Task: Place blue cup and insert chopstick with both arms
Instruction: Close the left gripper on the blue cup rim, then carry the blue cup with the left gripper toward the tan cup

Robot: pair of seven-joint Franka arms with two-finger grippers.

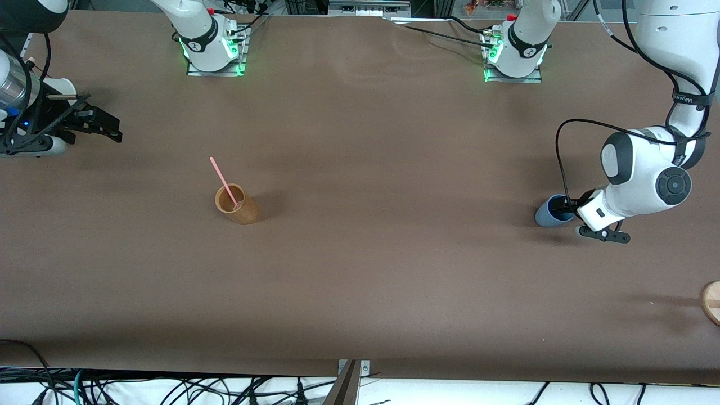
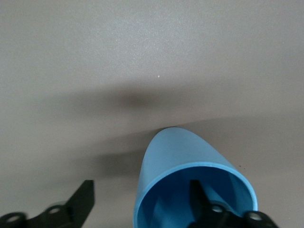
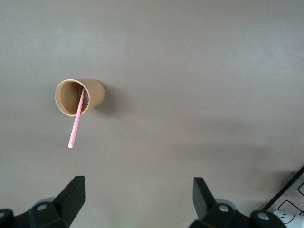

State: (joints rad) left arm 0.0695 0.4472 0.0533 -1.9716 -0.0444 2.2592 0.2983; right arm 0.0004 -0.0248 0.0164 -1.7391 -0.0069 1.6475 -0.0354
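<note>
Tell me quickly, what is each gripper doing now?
Left gripper: open, one finger inside the blue cup, one outside its wall; no grip yet.
Right gripper: open, holding nothing, waiting.

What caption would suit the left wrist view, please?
Left claw straddling the matte blue tapered cup wall, one finger inside, on brown table.

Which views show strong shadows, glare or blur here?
Front view: even light, soft shadow beside the tan wooden cup, green glow at both arm bases. Left wrist view: the matte blue cup is sharp and a broad dark shadow lies on the table above it. Right wrist view: no glare, the thin pink chopstick crisp.
</note>
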